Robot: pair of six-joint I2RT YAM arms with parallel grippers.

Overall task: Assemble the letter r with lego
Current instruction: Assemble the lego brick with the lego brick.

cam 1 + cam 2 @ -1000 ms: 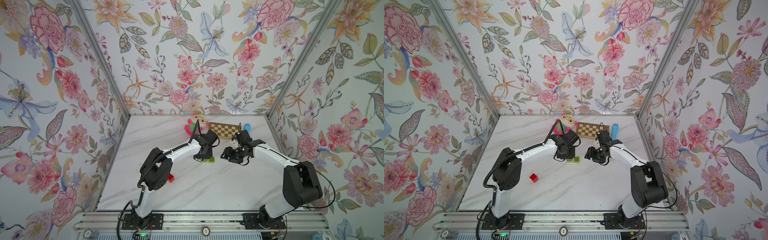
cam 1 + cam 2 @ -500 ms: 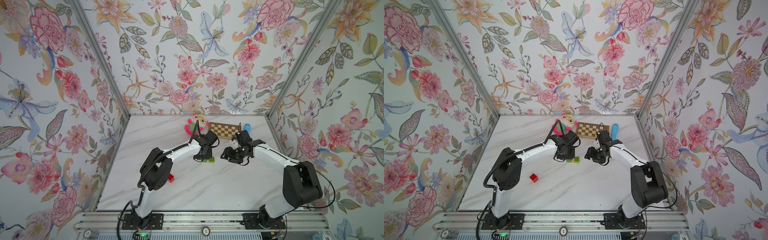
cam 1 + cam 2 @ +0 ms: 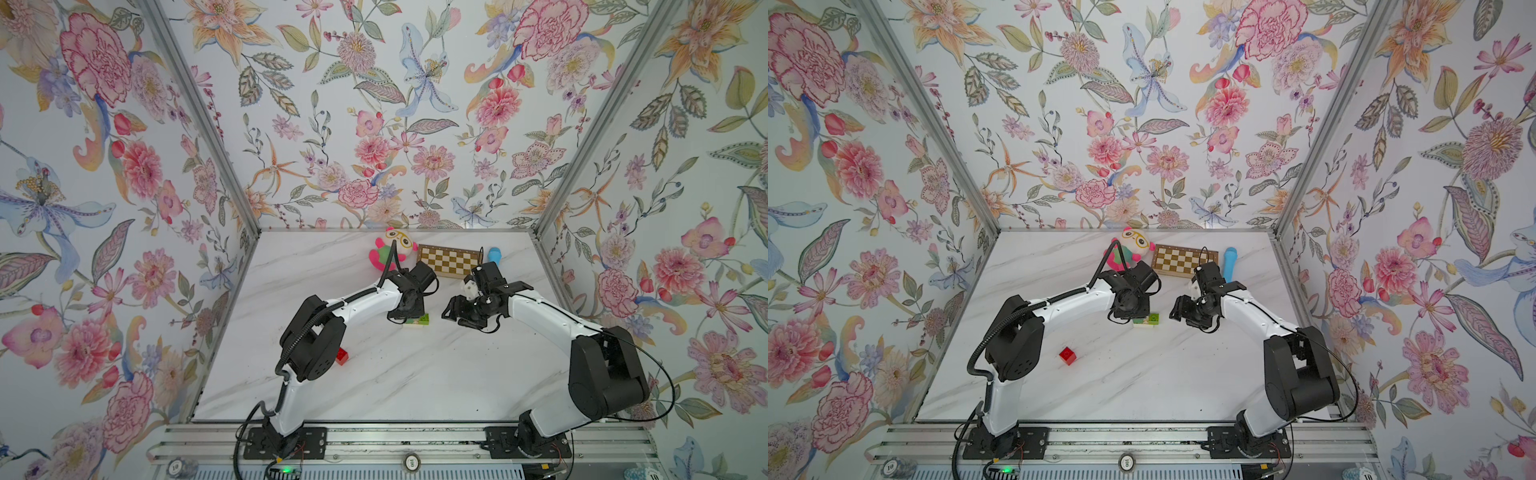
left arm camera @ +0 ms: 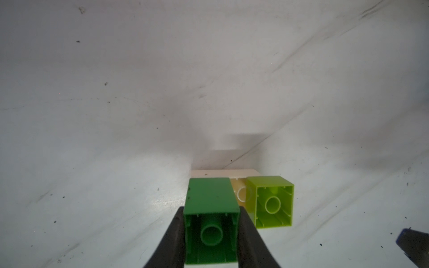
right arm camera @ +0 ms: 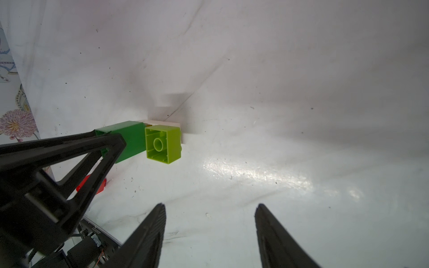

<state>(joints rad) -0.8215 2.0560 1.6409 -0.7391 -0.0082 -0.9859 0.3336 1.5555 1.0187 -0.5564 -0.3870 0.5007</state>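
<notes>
Left gripper [image 4: 211, 210] is clamped on the dark green brick [image 4: 210, 197], one finger [image 4: 173, 232] flat on each side wall. The brick's long axis runs along the fingers. Its hollow underside faces the left wrist camera, and its far end meets the cream-white brick [image 4: 222, 172]. Whether it is pressed fully home cannot be told. The lime brick [image 4: 271, 201] sits just beside the dark green one on the same cream-white brick, hollow side facing the same way and shorter than its neighbour. The cream-white brick's long axis runs crosswise under both. In a top view the lime brick [image 3: 423, 319] and a cream strip show just right of the left gripper [image 3: 409, 316], around mid-table [image 3: 415, 382]; the dark green brick is hidden there. Right gripper [image 5: 210, 205] has its jaws spread with nothing between them. It is near the group on its lime side and apart from it. The red brick [image 3: 1068, 356] lies alone toward the left wall, well apart from the group. Behind both grippers, along the back edge, are a plush toy [image 3: 390, 251], a chessboard [image 3: 451, 262] and a blue object [image 3: 493, 254]. The table between the group and the front rail is bare marble.
</notes>
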